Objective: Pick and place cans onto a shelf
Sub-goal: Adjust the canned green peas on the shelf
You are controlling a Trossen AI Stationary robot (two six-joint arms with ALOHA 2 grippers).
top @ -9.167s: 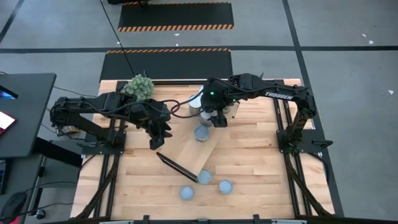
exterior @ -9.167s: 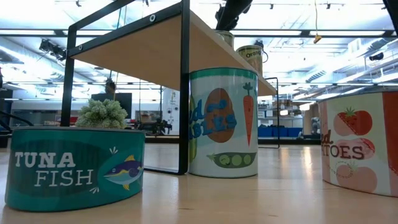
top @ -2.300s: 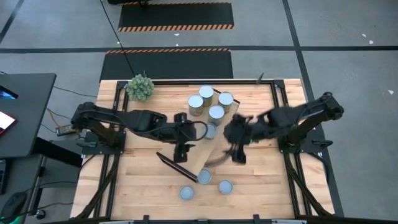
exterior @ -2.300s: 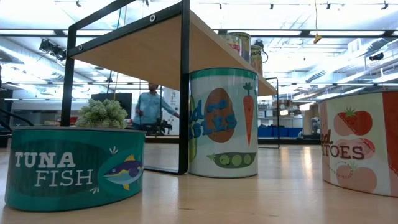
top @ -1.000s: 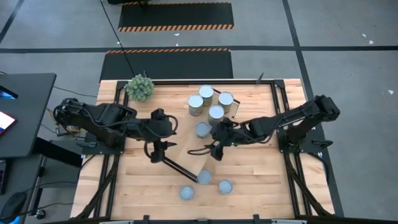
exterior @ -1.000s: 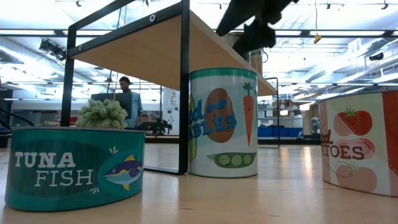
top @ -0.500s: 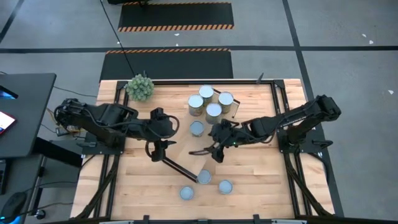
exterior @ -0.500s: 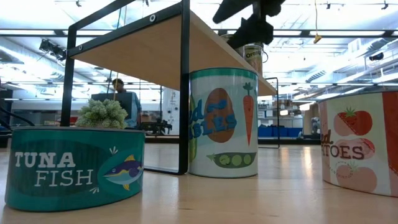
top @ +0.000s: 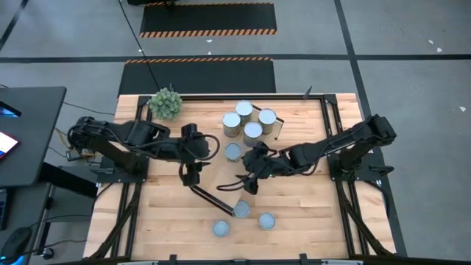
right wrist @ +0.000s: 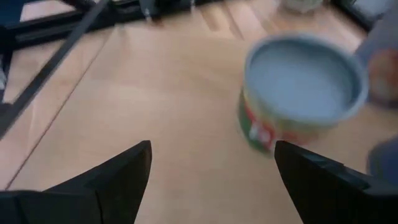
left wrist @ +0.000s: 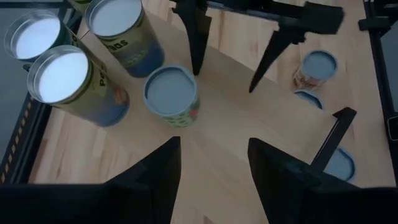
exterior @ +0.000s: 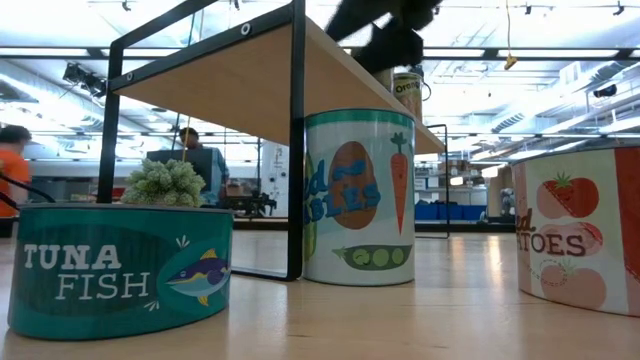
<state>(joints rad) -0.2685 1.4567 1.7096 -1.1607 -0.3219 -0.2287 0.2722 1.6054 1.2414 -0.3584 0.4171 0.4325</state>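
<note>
1. I read this as the gap between placements: five cans (top: 252,131) stand upright on the shelf (top: 221,180), three (top: 264,221) on the table beyond its near end.
2. My right gripper (top: 243,183) hangs over the shelf's middle, jaws wide, holding nothing; my left gripper (top: 192,174) sits at the shelf's left edge, part-open, empty.
3. Next I'd reach past the near end for a floor can.
4. The shelf's long axis runs diagonally toward the plant (top: 165,102) side's opposite corner.

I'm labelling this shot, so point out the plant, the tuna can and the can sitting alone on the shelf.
plant (top: 165,102): high view, middle of its green top.
tuna can (exterior: 120,265): low view, front of its label.
lone can on the shelf (top: 232,152): high view, centre of its lid.
</note>
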